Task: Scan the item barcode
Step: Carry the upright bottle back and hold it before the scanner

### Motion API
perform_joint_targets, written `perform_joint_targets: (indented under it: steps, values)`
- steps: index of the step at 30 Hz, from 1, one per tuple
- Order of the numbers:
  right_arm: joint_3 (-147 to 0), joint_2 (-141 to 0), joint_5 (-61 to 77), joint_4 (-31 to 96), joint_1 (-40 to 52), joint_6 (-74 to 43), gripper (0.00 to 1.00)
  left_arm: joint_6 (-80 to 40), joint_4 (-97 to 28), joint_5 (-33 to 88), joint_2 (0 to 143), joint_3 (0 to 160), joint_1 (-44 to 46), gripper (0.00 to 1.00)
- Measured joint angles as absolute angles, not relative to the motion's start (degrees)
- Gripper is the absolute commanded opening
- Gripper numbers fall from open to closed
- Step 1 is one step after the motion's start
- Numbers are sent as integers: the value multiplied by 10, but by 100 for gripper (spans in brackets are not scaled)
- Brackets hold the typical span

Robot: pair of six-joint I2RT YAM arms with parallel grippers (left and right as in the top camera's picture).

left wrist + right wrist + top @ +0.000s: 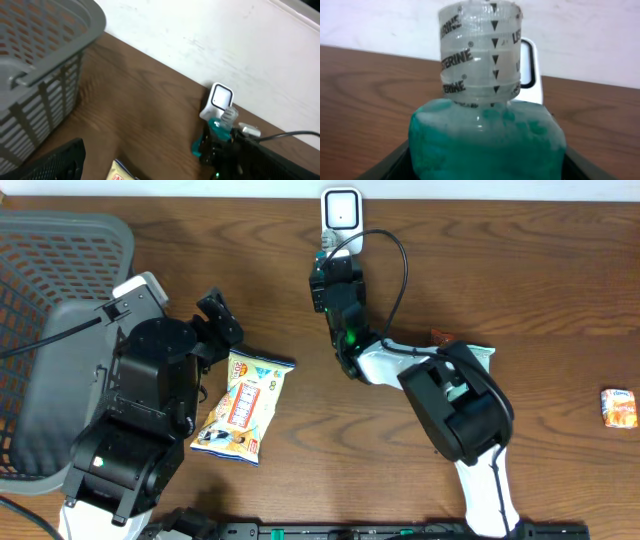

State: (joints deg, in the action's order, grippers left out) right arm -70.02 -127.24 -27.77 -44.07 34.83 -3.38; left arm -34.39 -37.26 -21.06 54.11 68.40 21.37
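My right gripper (330, 278) is clamped on the mouthwash bottle (485, 135) at twelve o'clock on the brown wooden table (530, 270), facing the scanner (341, 210) by the white wall (580, 30); my left gripper (215, 325) gapes wide.

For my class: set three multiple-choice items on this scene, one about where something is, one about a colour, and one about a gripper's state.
1. Where in the overhead view is the grey basket? A. far left B. centre C. far right
2. What colour is the liquid in the mouthwash bottle? A. red B. teal green C. yellow
3. What is the right gripper doing? A. open and empty B. out of view C. shut on the mouthwash bottle

Key: A, the basket fills the left edge; B, teal shows below the clear cap; C, the black fingers flank the bottle, which faces the scanner.
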Motion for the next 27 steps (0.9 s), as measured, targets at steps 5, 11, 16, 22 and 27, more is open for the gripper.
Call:
perform_joint_targets:
  steps: [5,11,16,22,27]
  values:
    - [-700,-1274,-323,-456,360,-29,11,-344,-373,-220,543,684,214,98]
    - [-701,-1274,-374,-435,383,-50,4,-344,-373,-225,553,684,214,98]
    - [-701,-1274,-418,-431,387,-99,2,-344,-373,-227,554,684,214,98]
    - [-701,-1277,-434,-458,387,-118,1,-344,-373,-227,554,684,214,98]
    - [-703,-1314,-450,-561,387,-106,3,-344,-373,-227,554,684,214,98]
